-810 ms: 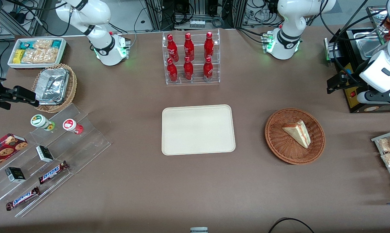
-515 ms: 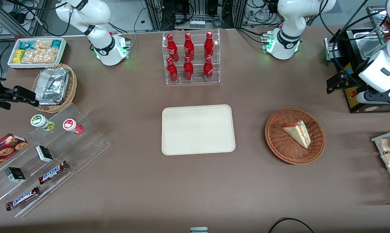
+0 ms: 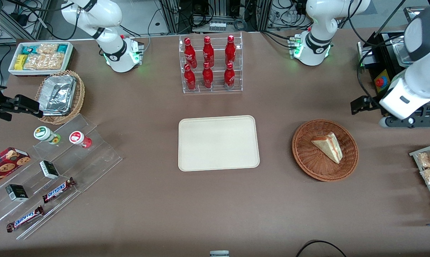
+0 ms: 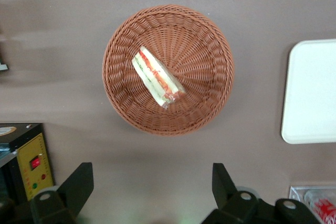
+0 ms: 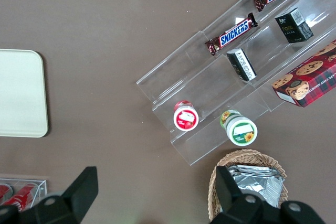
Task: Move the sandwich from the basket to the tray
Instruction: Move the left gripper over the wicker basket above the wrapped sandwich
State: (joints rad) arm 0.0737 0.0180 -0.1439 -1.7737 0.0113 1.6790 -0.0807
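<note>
**Sandwich still in the basket, nothing moved yet**

My fingers [image 4: 149, 187] are spread wide apart and hold nothing; they hang high above the desk [image 3: 215, 207], just farther from the front camera than the basket [image 3: 304, 160] and toward the working arm's end. From my wrist I look straight down into the reddish-brown wicker bowl, and the sandwich [image 4: 156, 76] lies inside it, a clear-wrapped wedge resting on its side with the red and green filling edge showing. In the front view the sandwich [image 3: 328, 146] sits a little off the basket's middle, nearer the working arm's end, touching only the weave.

The cream tray [image 3: 200, 157] lies flat in the middle of the desk, well apart from the basket, with nothing on it.

So I judge the task barely begun: no grasp, no lift, no carry. Everything is left. I need to come down over the wedge, close across its flat faces without crushing the bread, raise it clear of the rim, cross to the tray and set it down there.
</note>
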